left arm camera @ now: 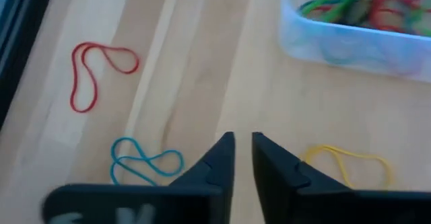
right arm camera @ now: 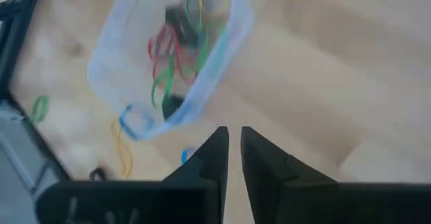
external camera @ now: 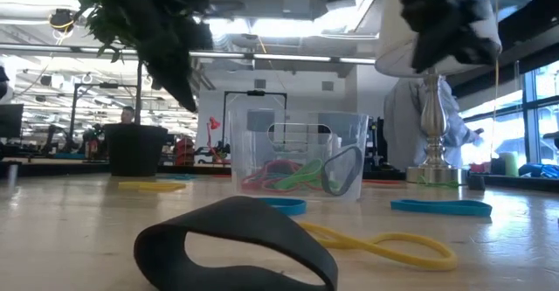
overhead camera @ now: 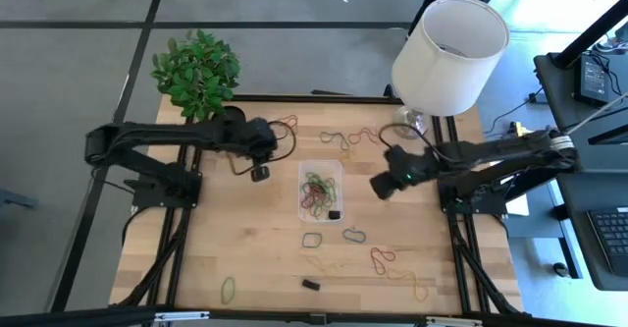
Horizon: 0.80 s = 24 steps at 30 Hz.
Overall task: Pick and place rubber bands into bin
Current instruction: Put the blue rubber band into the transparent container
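Hovering my left tool [overhead camera: 259,173] just off the bin [overhead camera: 302,175] on its left-arm side, I see its fingers parted by a narrow slit with nothing between them. My right tool [overhead camera: 381,187] hangs on the opposite side of the bin, also slightly parted and empty. I judge the job to be around halfway. The bin sits mid-counter between the two tools, and it already holds a tangle of red and green rubber bands [overhead camera: 315,190] with a dark one at its near end. They overlap too much for me to count, but I would guess well over half a dozen. Outside the bin, on the counter [overhead camera: 226,234], I count about ten loose bands from above. Three lie past the bin's far end: a reddish loop [overhead camera: 286,126], a grey-green one [overhead camera: 334,137] and a red one [overhead camera: 364,134]. Seven lie past its near end: a grey-green loop [overhead camera: 312,240], a bluish one [overhead camera: 354,235], a red twisted one [overhead camera: 382,258], a faint yellow one [overhead camera: 324,264], another yellow one [overhead camera: 418,289], a green one [overhead camera: 229,289] and a black one [overhead camera: 310,284]. That makes one bin and two tools, plus a potted plant [overhead camera: 197,70] and a lamp [overhead camera: 449,40] well beyond the bin's far end. Every loose band has yet to be picked up and dropped in.
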Each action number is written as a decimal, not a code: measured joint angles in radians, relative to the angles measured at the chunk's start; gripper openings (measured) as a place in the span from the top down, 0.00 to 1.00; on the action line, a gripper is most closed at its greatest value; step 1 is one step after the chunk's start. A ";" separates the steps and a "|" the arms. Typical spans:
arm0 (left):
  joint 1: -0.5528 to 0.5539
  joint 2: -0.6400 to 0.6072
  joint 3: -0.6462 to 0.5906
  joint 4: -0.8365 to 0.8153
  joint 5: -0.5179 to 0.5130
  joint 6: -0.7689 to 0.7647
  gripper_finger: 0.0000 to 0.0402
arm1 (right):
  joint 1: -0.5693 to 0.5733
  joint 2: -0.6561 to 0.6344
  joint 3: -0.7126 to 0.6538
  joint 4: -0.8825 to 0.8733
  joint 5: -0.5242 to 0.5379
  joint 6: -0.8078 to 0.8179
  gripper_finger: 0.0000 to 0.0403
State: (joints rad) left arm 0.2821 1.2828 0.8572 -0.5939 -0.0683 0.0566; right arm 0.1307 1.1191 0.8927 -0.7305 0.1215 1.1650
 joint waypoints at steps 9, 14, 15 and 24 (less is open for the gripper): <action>0.115 0.318 0.150 -0.061 -0.016 -0.094 0.64 | 0.123 -0.072 -0.172 0.088 0.027 0.248 0.89; 0.172 0.462 0.235 -0.177 -0.007 -0.117 0.59 | 0.138 -0.072 -0.184 0.121 0.036 0.265 0.89; 0.182 0.484 0.244 -0.192 -0.008 -0.127 0.59 | 0.138 -0.072 -0.184 0.125 0.040 0.264 0.89; 0.225 0.580 0.260 -0.222 0.027 -0.177 0.61 | 0.137 -0.072 -0.184 0.157 0.046 0.243 0.89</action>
State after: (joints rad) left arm 0.5068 1.8630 1.1169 -0.8158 -0.0412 -0.1206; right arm 0.2680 1.0473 0.7090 -0.5735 0.1677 1.4082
